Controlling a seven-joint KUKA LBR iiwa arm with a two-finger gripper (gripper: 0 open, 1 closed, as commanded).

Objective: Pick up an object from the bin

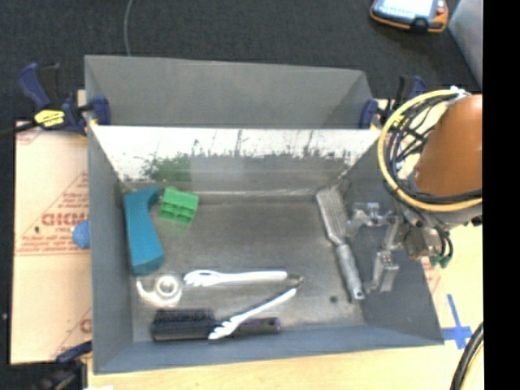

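Observation:
My gripper (375, 244) hangs at the right side of the bin, over the sloping right wall, open with nothing between its fingers. Just to its left lies a grey brush (340, 232), bristle head toward the back and metal handle running toward the front. The brush lies beside the gripper, not between the fingers.
A blue angular block (142, 231) and a green toy brick (178, 205) lie at the back left. Near the front lie a white utensil (244, 279), a small white roll (166, 288), a second white utensil (256, 309) and a black brush (191, 326). The arm's orange cover and cables fill the right edge.

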